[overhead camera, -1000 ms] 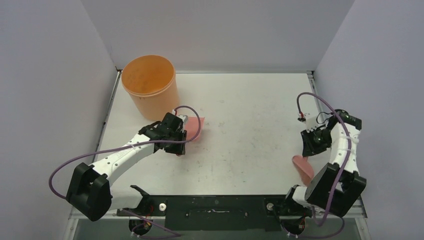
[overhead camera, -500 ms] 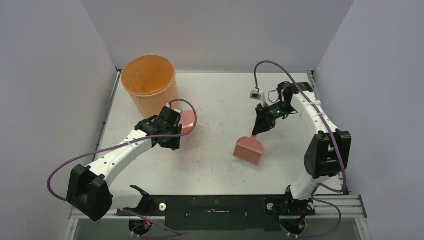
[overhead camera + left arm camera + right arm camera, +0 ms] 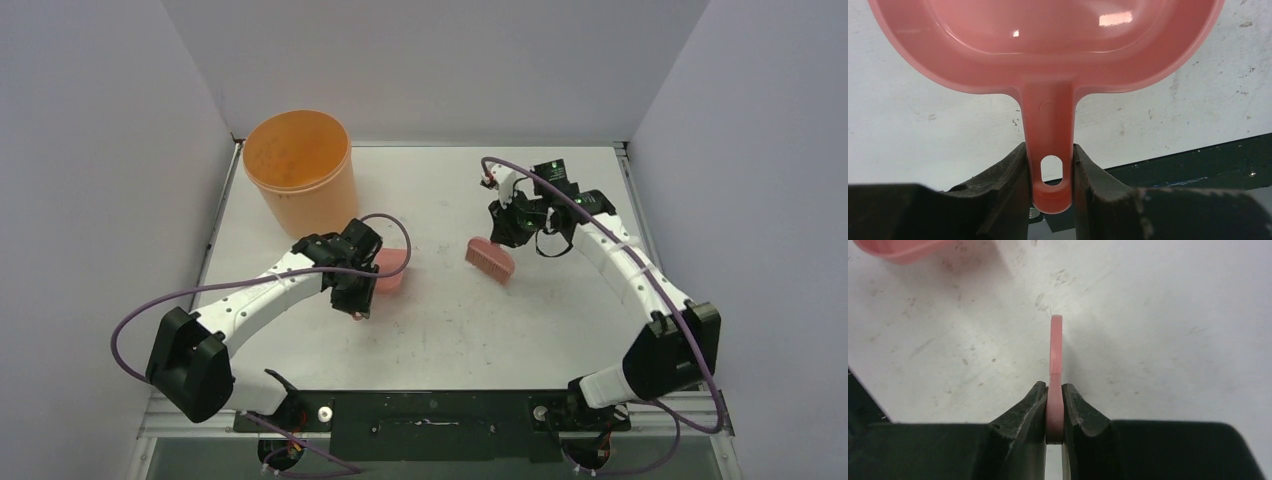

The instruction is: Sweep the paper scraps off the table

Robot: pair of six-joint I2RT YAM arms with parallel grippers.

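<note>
No paper scraps show on the white table (image 3: 470, 320) in any view. My left gripper (image 3: 366, 283) is shut on the handle of the pink dustpan (image 3: 392, 268), which lies low over the table's left middle. In the left wrist view the gripper (image 3: 1049, 156) clamps the handle at its hang hole, and the dustpan (image 3: 1048, 45) looks empty inside. My right gripper (image 3: 509, 230) is shut on the pink hand brush (image 3: 490, 258), held right of the dustpan. In the right wrist view the gripper (image 3: 1054, 390) pinches the brush handle (image 3: 1056, 350), seen edge-on.
A tall orange bucket (image 3: 300, 170) stands at the far left corner, just behind the dustpan. Grey walls close in the table on three sides. A black metal rail (image 3: 430, 410) runs along the near edge. A corner of the dustpan (image 3: 898, 249) shows in the right wrist view.
My right arm has swung from the near right edge across to the far middle, carrying the brush toward the dustpan. My left arm has shifted the dustpan slightly nearer.
</note>
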